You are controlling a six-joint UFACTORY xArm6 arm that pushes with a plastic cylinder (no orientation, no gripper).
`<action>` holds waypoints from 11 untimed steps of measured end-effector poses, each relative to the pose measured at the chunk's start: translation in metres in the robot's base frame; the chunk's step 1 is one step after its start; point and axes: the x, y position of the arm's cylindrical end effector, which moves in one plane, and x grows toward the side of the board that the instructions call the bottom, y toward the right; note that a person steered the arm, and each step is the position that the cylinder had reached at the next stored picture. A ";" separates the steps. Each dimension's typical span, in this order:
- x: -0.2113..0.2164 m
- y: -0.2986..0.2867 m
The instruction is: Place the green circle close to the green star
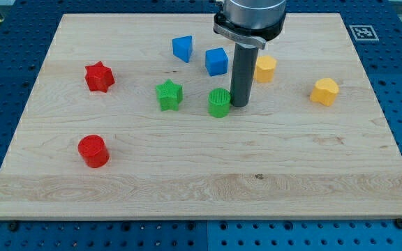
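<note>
Blue perforated metal is framing a pale wooden board [201,188] that is filling most of the view. My tip [241,104] is sitting on the board just to the view's right of the green circle [219,102]; whether the two are actually touching is hard to say from this angle, though they are looking very nearly in contact. I am carrying no jaws at all, only the straight dark rod, so nothing is being gripped. The green star [168,95] is lying near the circle's left, with a clear strip of wood between them. A blue cube [216,61] is sitting above the circle, and another blue block [182,49], wedge-like, is sitting further up and left. A yellow block [264,69] is peeking out just right of the rod, and a second yellow block [324,91] is resting well to the right. A red star [98,77] is lying at upper left, and a red cylinder [93,151] is standing at lower left.
</note>
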 end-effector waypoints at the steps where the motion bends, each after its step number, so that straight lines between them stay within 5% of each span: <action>1: 0.004 0.000; 4: 0.043 0.018; 8: -0.007 -0.030; 11: -0.006 -0.041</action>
